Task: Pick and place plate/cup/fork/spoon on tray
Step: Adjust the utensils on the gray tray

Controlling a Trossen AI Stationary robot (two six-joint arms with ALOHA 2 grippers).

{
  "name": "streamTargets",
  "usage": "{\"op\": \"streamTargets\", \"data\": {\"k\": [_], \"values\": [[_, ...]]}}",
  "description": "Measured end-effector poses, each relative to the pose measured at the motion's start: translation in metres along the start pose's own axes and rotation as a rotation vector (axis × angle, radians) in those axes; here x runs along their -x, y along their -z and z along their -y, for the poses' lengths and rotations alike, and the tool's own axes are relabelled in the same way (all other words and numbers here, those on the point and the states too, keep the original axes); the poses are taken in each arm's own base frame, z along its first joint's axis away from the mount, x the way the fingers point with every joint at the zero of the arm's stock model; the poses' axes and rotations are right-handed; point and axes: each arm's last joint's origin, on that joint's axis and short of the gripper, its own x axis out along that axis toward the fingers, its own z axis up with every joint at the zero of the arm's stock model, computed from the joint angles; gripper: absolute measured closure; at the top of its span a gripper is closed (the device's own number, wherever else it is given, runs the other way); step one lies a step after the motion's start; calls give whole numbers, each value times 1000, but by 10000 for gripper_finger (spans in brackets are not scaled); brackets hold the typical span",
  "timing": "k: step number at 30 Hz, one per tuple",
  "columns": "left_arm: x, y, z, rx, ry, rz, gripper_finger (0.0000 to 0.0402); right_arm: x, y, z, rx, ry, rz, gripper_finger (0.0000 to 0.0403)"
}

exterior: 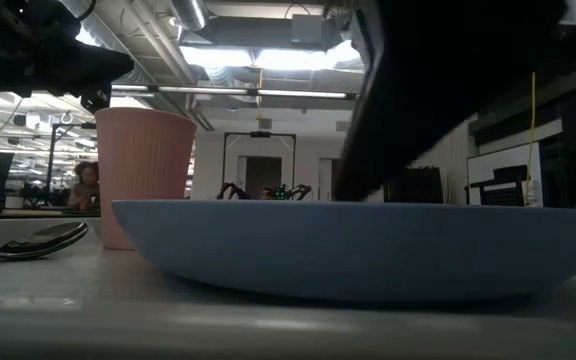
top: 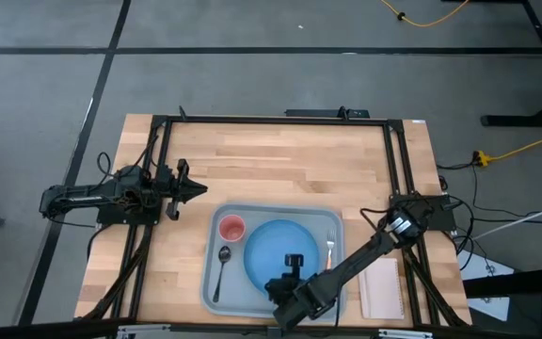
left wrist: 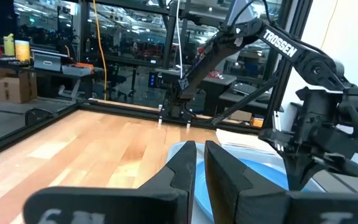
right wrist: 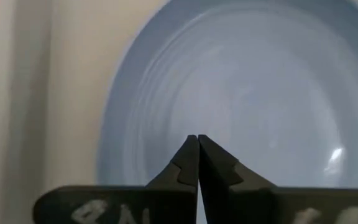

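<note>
The pale blue-grey tray (top: 213,282) lies at the table's near middle. On it are the blue plate (top: 280,240), the pink-red cup (top: 231,227) upright at its far left, the dark spoon (top: 222,268) left of the plate and the orange-handled fork (top: 329,247) right of it. My right gripper (top: 294,259) is shut over the plate's near part; its wrist view shows the shut tips (right wrist: 197,138) over the plate (right wrist: 247,93). My left gripper (top: 202,190) is shut and empty, off the tray's far left corner. My right gripper points its shut, empty fingers down at the plate's inner surface (right wrist: 197,118). The plate's rim (exterior: 358,215) hides the tips in the low view. I cannot tell whether they touch the plate.
A small white pad (top: 381,287) lies right of the tray under my right arm. Bare wood stretches across the table's far half. A black frame runs along the table's edges. In the low view the cup (exterior: 143,175) and spoon (exterior: 43,240) stand left of the plate.
</note>
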Motion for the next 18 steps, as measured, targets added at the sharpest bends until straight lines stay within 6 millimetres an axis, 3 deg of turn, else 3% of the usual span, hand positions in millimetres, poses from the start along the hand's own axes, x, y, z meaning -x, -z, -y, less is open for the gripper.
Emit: {"op": "streamTargets", "data": {"k": [18], "values": [[0,0,0,0,0,0,374,2,4,-19,-130,-136,-8,402]]}}
